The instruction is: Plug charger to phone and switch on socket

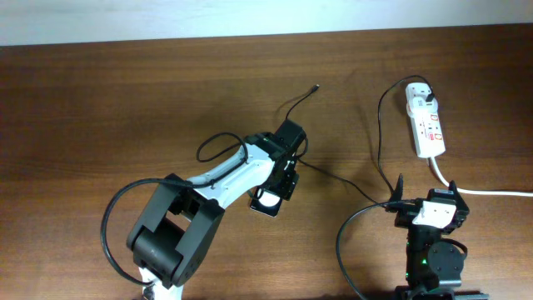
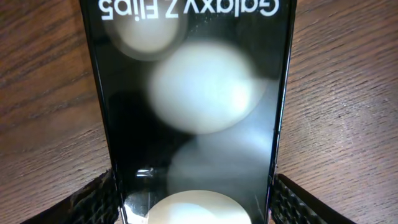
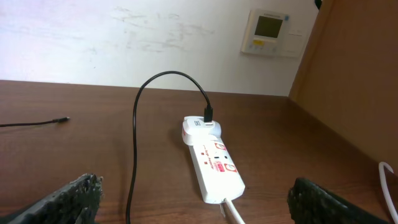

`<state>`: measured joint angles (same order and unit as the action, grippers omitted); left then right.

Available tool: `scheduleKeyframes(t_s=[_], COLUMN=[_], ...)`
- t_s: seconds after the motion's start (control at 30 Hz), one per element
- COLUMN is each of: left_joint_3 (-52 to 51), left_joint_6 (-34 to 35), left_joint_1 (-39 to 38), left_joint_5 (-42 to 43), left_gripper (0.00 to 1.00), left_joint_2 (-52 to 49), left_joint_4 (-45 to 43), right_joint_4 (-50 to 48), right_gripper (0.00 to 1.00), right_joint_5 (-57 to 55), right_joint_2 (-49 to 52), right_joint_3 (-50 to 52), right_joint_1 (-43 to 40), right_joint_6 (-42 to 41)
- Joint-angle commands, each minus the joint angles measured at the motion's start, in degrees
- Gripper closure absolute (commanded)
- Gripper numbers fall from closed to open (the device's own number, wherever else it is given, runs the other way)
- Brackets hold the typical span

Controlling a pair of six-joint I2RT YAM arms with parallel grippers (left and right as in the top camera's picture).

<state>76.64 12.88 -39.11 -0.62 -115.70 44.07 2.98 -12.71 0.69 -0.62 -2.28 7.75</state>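
The black phone (image 2: 193,93) lies on the table with "Galaxy" lettering and white round reflections on its glossy face. In the overhead view it (image 1: 266,201) sticks out below my left gripper (image 1: 279,185). My left gripper (image 2: 193,202) has a finger against each long edge of the phone. The white socket (image 1: 426,125) lies at the back right, also in the right wrist view (image 3: 214,165). The charger's white adapter (image 1: 422,93) sits in it. The black cable's plug tip (image 1: 315,86) lies free on the table (image 3: 62,119). My right gripper (image 1: 433,208) is open and empty, in front of the socket.
The socket's thick white cord (image 1: 491,193) runs off to the right edge. The charger cable loops across the table between the arms (image 1: 379,133). A wall with a thermostat (image 3: 268,32) and a wooden side panel (image 3: 354,74) stand beyond the table.
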Motion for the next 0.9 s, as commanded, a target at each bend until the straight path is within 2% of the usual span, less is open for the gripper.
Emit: scheduleKeyframes(t_s=[0.0, 0.07, 0.1, 0.13, 0.2, 0.23, 0.27, 0.3, 0.33, 0.53, 0.67, 0.7, 0.8, 0.87], left_joint_3=[-2.7, -2.7, -2.7, -2.7, -2.7, -2.7, -2.7, -2.7, -2.7, -2.7, -2.7, -2.7, -2.7, -2.7], left_joint_6=[-7.9, -20.2, -28.2, -30.8, -31.0, -31.3, -34.9, -38.4, -41.4, -41.5, -40.6, -38.8, -22.0, -16.2], left_joint_1=[-0.1, -0.1, -0.1, -0.1, -0.1, -0.1, -0.1, -0.1, -0.1, -0.1, -0.1, -0.1, 1.0, 2.3], left_joint_5=[-1.3, -1.3, -1.6, -5.0, -16.6, -19.8, -20.2, -20.3, -22.1, -46.0, -49.2, -49.2, -49.2, -49.2], left_gripper=[0.4, 0.41, 0.29, 0.18, 0.14, 0.11, 0.11, 0.01, 0.01, 0.01, 0.01, 0.01, 0.01, 0.01], left_joint_2=[-2.5, -2.5, -2.5, -2.5, -2.5, -2.5, -2.5, -2.5, -2.5, -2.4, -2.4, -2.4, -2.4, -1.7], left_joint_4=[0.6, 2.2, 4.9, 6.8, 8.6, 8.6, 8.6, 8.5, 8.4, 7.1, 3.0, 1.7, -1.6, -1.4], right_joint_4=[0.3, 0.3, 0.3, 0.3, 0.3, 0.3, 0.3, 0.3, 0.3, 0.3, 0.3, 0.3, 0.3, 0.3], right_gripper=[0.01, 0.01, 0.01, 0.01, 0.01, 0.01, 0.01, 0.01, 0.01, 0.01, 0.01, 0.01, 0.01, 0.01], right_joint_5=[0.1, 0.1, 0.1, 0.1, 0.1, 0.1, 0.1, 0.1, 0.1, 0.1, 0.1, 0.1, 0.1, 0.1], right_joint_2=[-0.4, -0.4, -0.4, -0.4, -0.4, -0.4, -0.4, -0.4, -0.4, -0.4, -0.4, -0.4, -0.4, -0.4], right_joint_3=[0.3, 0.3, 0.3, 0.3, 0.3, 0.3, 0.3, 0.3, 0.3, 0.3, 0.3, 0.3, 0.3, 0.3], right_joint_1=[-0.4, -0.4, -0.4, -0.4, -0.4, -0.4, -0.4, -0.4, -0.4, -0.4, -0.4, -0.4, -0.4, -0.4], right_joint_6=[0.2, 0.2, 0.2, 0.2, 0.2, 0.2, 0.2, 0.2, 0.2, 0.2, 0.2, 0.2, 0.2, 0.2])
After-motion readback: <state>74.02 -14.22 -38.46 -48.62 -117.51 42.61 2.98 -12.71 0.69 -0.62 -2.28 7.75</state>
